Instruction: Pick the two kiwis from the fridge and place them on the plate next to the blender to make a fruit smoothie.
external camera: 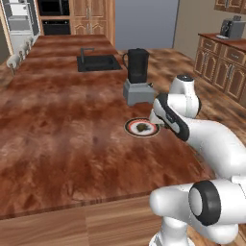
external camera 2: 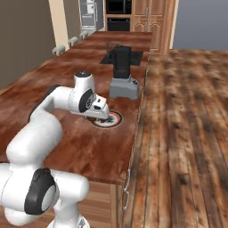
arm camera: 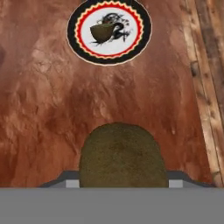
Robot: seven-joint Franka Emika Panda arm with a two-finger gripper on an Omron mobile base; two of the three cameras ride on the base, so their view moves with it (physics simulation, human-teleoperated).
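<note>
currently carrying second kiwi [arm camera: 124, 154], clenched in gripper [arm camera: 124, 181], close under the hand camera; brown fuzzy skin bulging above the fingertips. hovering over brown wooden counter [external camera: 62, 139], just short of the plate [arm camera: 72, 30].

nearer the base: white arm bent across the counter edge, wrist hanging next to the plate on its floor side.

plate: white centre, orange-red zigzag ring, dark outer rim. first kiwi [arm camera: 103, 33] already lying on it, left of centre in the hand view, leaving the other half bare.

beyond the plate: blender [external camera: 137, 77], dark jug on grey base, standing just beside the plate. further back, a dark sink [external camera: 98, 63] set in the counter. fridge [external camera: 21, 19] at the far end of the room, well apart.

handling, as judgement: small, light, egg-shaped, soft-fleshed under a slightly grippy skin. liable to roll once set down, and to bruise if squeezed hard. best held across the short middle, as now. release low over the bare half of the plate, clear of the first fruit and the rim.
</note>
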